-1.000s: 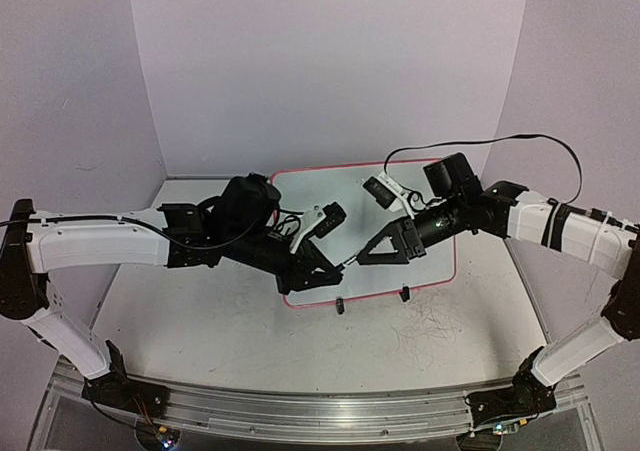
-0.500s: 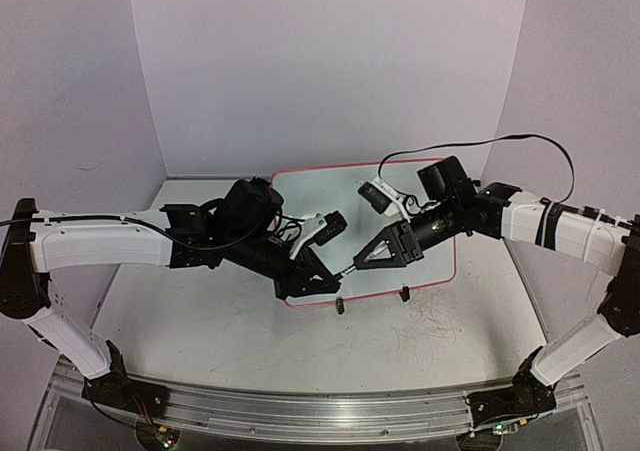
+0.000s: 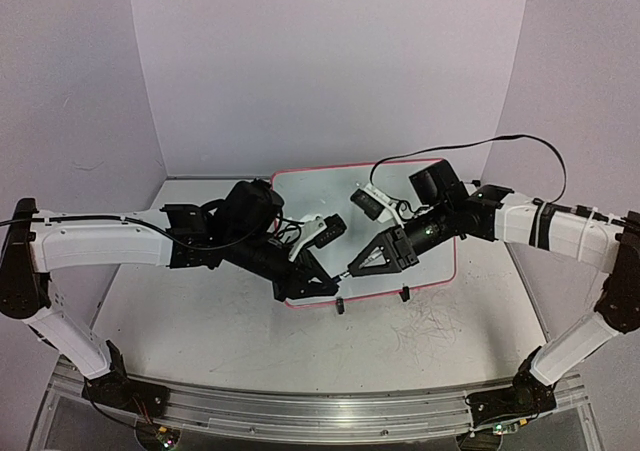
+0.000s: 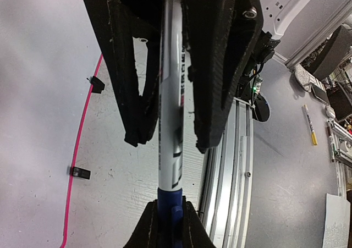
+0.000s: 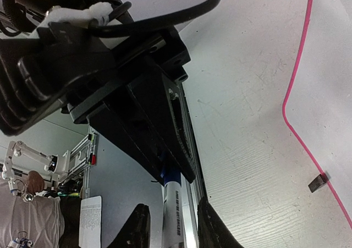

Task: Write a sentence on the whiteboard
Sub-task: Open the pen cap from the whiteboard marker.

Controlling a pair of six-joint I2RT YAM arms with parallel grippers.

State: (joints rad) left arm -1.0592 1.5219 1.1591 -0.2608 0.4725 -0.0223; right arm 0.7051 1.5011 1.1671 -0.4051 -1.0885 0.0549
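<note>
Lilac walls enclose a scuffed white desk (image 3: 200,331). The pink-rimmed whiteboard (image 3: 320,186) lies at its far middle, with no sentence on the part that shows. Above its near edge the left pincer (image 3: 312,283) clamps a marker (image 4: 169,94). The right pincer (image 3: 362,263) stands narrowly open around its white end. Uncapping and all the writing seem left.

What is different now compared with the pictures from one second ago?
The right tool moved left toward the left tool and narrowed its jaws around the white end of the marker. The left tool kept its grip on the marker; the whiteboard did not move.
</note>
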